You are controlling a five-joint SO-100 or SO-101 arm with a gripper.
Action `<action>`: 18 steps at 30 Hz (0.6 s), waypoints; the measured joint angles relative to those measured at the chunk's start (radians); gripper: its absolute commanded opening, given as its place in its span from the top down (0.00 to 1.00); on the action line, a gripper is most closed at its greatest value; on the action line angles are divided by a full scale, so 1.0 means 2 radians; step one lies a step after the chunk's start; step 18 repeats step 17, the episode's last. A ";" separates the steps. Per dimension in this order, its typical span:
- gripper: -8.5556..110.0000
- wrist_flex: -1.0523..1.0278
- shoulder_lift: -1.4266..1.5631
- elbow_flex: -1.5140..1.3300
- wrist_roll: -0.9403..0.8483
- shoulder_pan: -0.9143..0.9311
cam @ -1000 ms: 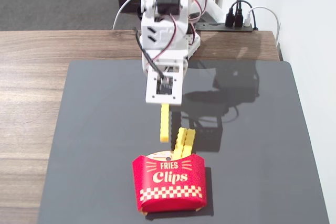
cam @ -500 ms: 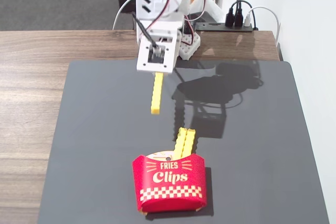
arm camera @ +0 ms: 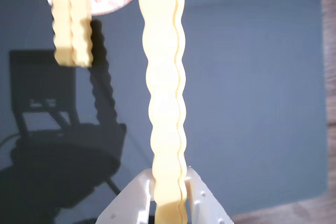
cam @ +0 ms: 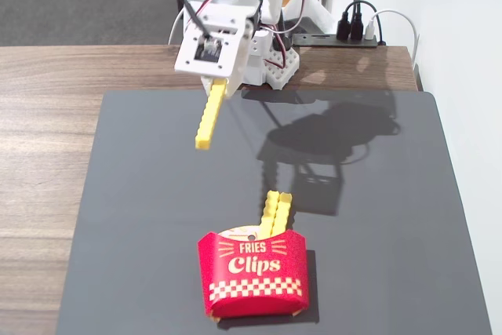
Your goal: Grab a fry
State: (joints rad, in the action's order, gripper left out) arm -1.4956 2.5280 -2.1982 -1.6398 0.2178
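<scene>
We judge the grab itself to be done: the end effector [cam: 217,84] has a fry [cam: 209,119] pinched at one end, and the fry hangs clear in the air above the far left part of the dark mat [cam: 376,272], well apart from the red carton [cam: 252,272]. In the fixed view the fry slants down and slightly left from the white housing, with its free tip touching nothing. What remains, as we read it, is only to carry the fry steadily; the next move calls for holding the grip firm, since the fry is held by one end and a long length hangs free beyond it.

In the wrist view the end effector [arm camera: 169,192] shows its two white fingers [arm camera: 131,200] pressed in against the fry [arm camera: 165,93] from either side, with no gap visible between finger and fry. So we call it closed down onto the fry, opened no wider than the fry's own thickness.

Two more fries [cam: 275,211] lie flat in the red carton, which sits at the near middle of the mat in the fixed view. The mat lies on a wooden bench [cam: 47,154], and the arm's base [cam: 271,68] stands at the far edge.
</scene>
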 measured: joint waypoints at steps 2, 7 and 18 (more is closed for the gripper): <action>0.91 -0.009 -0.013 0.020 0.004 -0.002; 0.91 -0.018 -0.041 0.056 0.011 -0.016; 0.91 -0.020 -0.065 0.064 0.022 -0.039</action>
